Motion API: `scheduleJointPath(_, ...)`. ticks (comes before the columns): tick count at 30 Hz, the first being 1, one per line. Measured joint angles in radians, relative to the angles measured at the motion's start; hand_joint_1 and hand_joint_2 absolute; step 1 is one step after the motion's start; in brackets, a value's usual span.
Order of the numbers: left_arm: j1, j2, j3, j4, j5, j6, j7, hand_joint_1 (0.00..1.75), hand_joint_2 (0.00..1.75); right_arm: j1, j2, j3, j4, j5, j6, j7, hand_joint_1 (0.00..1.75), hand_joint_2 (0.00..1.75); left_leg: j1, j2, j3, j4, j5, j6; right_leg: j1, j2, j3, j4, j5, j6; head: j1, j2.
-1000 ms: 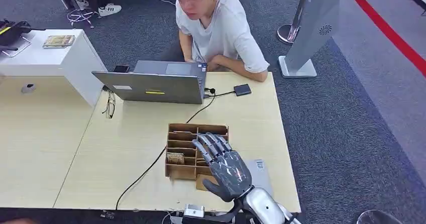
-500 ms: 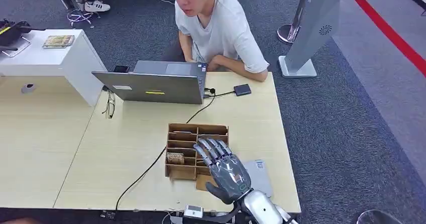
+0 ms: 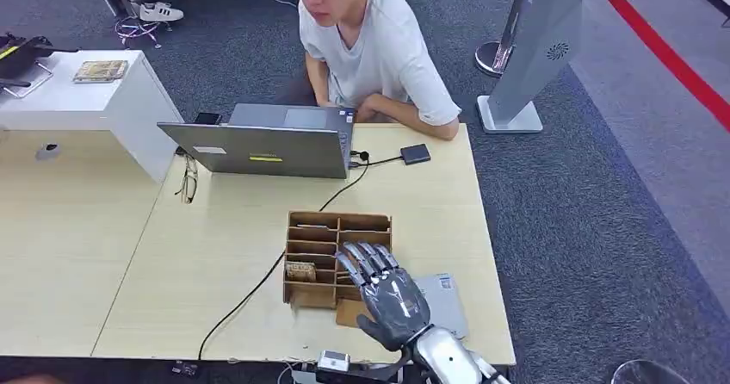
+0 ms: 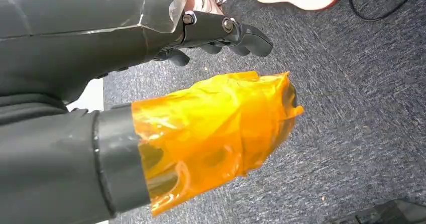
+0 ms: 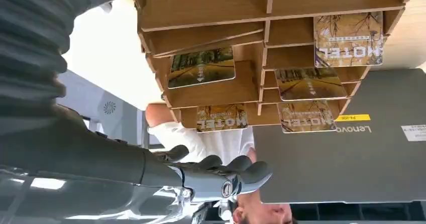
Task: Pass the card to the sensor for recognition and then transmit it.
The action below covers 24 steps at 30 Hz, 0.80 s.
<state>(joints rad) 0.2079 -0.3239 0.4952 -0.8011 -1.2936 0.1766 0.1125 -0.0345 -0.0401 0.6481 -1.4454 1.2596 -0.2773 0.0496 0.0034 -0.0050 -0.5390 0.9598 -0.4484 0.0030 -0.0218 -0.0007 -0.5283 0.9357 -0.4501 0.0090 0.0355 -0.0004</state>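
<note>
Several cards sit in the wooden rack; right hand hovers over it, fingers spread, empty. Risk: fingers snag a divider or pinch two cards.

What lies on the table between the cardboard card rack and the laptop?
In the head view, only a black cable crosses the bare tabletop between the card rack and the laptop.

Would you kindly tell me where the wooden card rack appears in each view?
Head view: wooden card rack on the table's near part, just ahead of the right hand.
Left wrist view: not in it.
Right wrist view: rack across the upper part.
Shared landmark: laptop.
</note>
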Motion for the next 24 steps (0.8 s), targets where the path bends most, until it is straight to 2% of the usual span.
scheduleJointPath(5,0.0,0.0,0.0,0.0,-0.006,0.0,0.0,0.0,0.0,-0.01,0.0,0.0,0.01,0.0,0.001,0.002,0.26,1.75,0.0,0.0,0.0,0.0,0.0,0.0,0.0,0.0,0.0,0.0,0.0,0.0,0.0,0.0)
scheduleJointPath(8,0.0,0.0,0.0,0.0,-0.009,0.001,0.0,0.0,0.0,-0.018,0.002,0.0,0.015,0.0,0.002,0.002,0.45,1.75,0.0,0.0,0.0,0.0,0.0,0.0,0.0,0.0,0.0,0.0,0.0,0.0,0.0,0.0)
scheduleJointPath(14,-0.001,0.0,0.0,0.0,-0.017,0.002,-0.002,0.0,0.0,-0.034,0.005,0.0,0.021,0.0,0.008,0.005,0.44,1.75,0.0,0.0,0.0,0.0,0.0,0.0,0.0,0.0,0.0,0.0,0.0,0.0,0.0,0.0)
scheduleJointPath(18,-0.001,0.0,0.0,0.0,-0.023,0.002,-0.003,0.0,0.0,-0.045,0.009,-0.001,0.029,0.0,0.011,0.008,0.61,1.75,0.0,0.0,0.0,0.0,0.0,0.0,0.0,0.0,0.0,0.0,0.0,0.0,0.0,0.0)
scheduleJointPath(24,-0.001,0.0,0.0,0.0,-0.029,0.002,-0.004,0.0,0.0,-0.059,0.012,-0.002,0.045,0.0,0.02,0.013,0.73,1.75,0.0,0.0,0.0,0.0,0.0,0.0,0.0,0.0,0.0,0.0,0.0,0.0,0.0,0.0)
